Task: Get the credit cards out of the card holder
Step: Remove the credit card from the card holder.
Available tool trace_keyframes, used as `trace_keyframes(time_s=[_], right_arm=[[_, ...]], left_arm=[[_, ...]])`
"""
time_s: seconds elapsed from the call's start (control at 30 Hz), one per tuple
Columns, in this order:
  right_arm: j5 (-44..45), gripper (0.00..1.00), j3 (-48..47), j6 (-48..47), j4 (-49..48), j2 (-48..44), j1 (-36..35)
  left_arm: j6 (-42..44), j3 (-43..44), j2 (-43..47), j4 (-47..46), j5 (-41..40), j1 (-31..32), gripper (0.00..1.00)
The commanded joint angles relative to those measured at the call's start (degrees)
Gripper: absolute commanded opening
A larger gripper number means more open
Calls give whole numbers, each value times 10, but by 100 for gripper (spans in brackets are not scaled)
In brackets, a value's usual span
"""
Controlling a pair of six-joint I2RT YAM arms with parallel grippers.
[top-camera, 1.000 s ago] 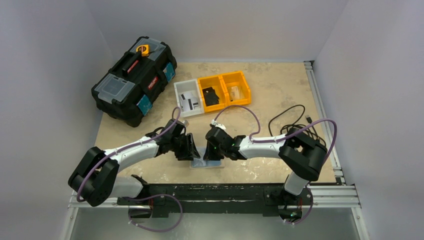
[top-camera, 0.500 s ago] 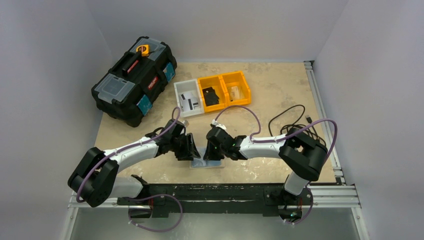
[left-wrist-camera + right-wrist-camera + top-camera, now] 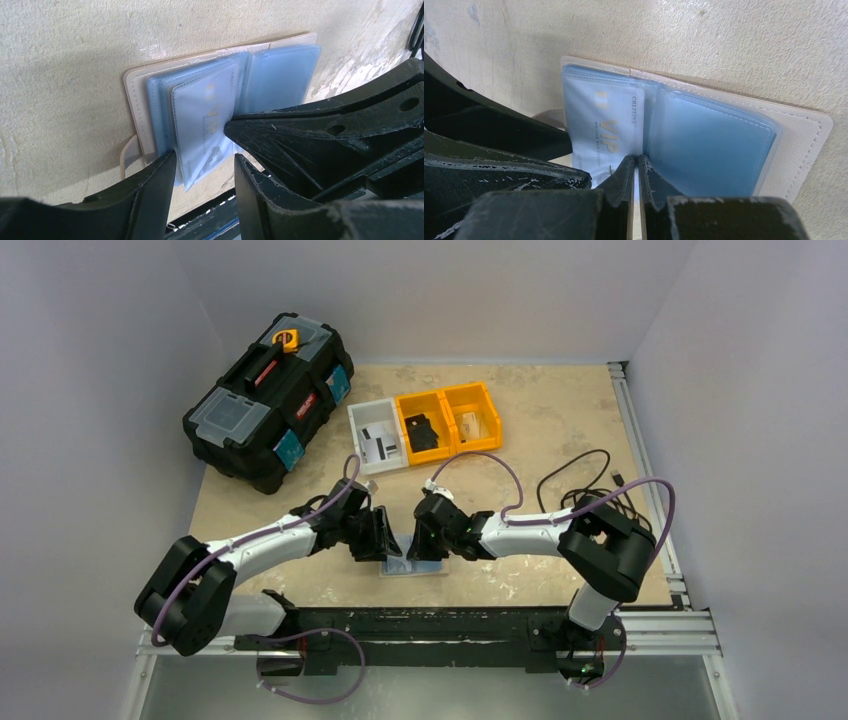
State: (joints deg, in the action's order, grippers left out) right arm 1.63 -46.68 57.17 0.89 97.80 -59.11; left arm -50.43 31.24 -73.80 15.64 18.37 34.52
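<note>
Nothing has moved this past second: our left gripper (image 3: 205, 156) stays open astride the card holder (image 3: 804, 135), our right gripper (image 3: 636, 160) pinched shut on the credit card (image 3: 606, 132), still unextracted.

A robotics lab test cell is indicated: a beige surface (image 3: 560, 410) is enclosed by plain white walls (image 3: 430, 290) and framed with aluminium rails (image 3: 655, 625), to which two cabled robot arms (image 3: 265, 540) are bolted. A black toolbox (image 3: 268, 400) and small parts bins (image 3: 447, 418) are set out on it.
</note>
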Motion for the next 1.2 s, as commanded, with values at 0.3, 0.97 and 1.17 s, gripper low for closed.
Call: trace_keyframes(time_s=[0.3,0.97,1.17], right_arm=[[9,0,38,-11,63,79,-9],[5,0,29,-19,65,80,-9],[-1,4,18,-28,68,47,-9]], left_arm=[[1,-12,-1,9,12,4,42],[0,32,-14,10,25,29,8],[0,43,-3,32,10,31,0]])
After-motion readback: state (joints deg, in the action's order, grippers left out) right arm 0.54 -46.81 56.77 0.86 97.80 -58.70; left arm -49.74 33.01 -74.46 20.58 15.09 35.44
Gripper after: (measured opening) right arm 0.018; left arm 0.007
